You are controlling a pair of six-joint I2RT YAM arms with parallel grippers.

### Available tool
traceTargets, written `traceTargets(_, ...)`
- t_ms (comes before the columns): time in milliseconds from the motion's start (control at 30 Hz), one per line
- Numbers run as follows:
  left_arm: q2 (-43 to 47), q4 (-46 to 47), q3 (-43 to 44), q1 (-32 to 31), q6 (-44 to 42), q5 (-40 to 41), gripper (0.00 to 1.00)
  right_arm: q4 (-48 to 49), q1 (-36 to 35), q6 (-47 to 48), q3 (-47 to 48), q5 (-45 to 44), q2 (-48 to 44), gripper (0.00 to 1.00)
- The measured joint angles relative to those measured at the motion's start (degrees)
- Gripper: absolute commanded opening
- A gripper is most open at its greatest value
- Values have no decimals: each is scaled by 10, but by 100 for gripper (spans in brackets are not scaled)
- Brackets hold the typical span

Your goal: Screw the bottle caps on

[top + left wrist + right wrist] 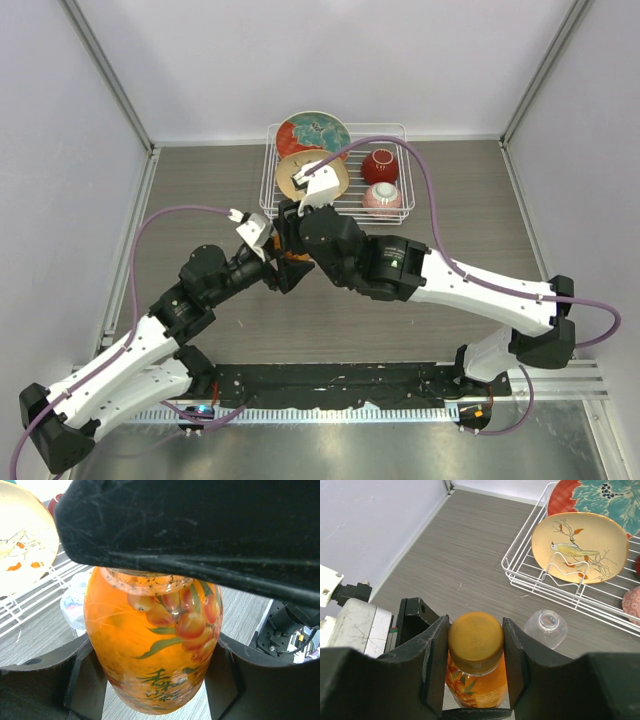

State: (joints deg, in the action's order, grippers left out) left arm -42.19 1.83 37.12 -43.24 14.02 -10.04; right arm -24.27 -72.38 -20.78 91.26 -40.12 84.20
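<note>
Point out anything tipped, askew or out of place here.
The clear water bottle stands upright on the table beside the white dish rack. Nothing stands out: the orange bottle stands upright with its orange cap on top.

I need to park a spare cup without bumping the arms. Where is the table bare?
Bare table lies between the left wall and the dish rack; more between rack and right wall, and a strip between the arms' bases. Crowded: mid-table, where the left gripper and right gripper meet on the orange bottle, clear bottle beside.
</note>
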Motion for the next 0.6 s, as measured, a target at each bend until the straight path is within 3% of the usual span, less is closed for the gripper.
traceTargets(67, 0, 0, -2, 0, 1, 1, 0, -12, -3, -7, 14, -17, 10, 51)
traceTargets(100, 1, 1, -3, 1, 3, 2, 0, -19, -3, -9, 22, -19, 15, 74)
traceTargets(133, 2, 2, -5, 2, 4, 4, 0, -24, -4, -9, 28, -17, 19, 79)
traceTargets(333, 21, 23, -16, 2, 5, 6, 0, -38, -2, -7, 39, 24, 20, 97)
traceTargets(600, 39, 69, -16, 5, 21, -16, 0, -69, -3, 24, 54, 125, -43, 100)
